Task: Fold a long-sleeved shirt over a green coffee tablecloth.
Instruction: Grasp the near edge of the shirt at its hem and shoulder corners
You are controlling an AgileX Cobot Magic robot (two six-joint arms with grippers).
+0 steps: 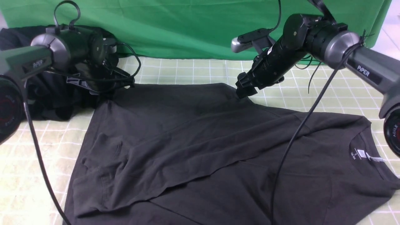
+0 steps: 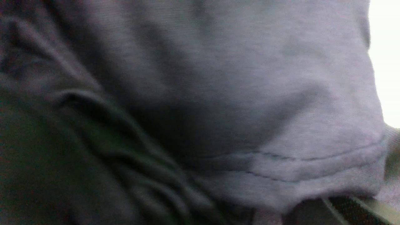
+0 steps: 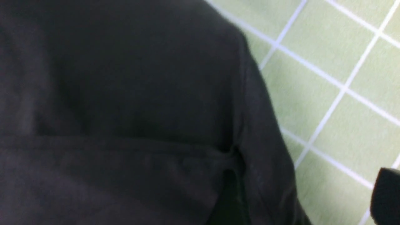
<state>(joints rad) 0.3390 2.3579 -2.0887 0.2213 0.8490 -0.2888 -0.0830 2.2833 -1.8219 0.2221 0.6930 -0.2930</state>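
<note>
Left arm (image 1: 37, 59) reaches in from the left, wrist tilted steeply down, left gripper (image 1: 95, 82) closed. Right arm (image 1: 343, 53) slopes down toward centre. Right gripper (image 1: 246, 89) points downward, jaws parted (both fingers show in the right wrist view).

My shirt (image 1: 193, 140) is matt charcoal knit cloth, soft and wrinkled. The tablecloth (image 1: 343, 93) looks smooth, matt woven cloth. My right arm (image 1: 372, 70) shows dark casing, satin grey metal.

Left arm (image 1: 47, 53), right arm (image 1: 325, 37): black links, silver-grey joint caps. White "PiPER" lettering (image 1: 363, 71). Black cables (image 1: 292, 140) loose. Right gripper (image 1: 242, 92) matte black.
</note>
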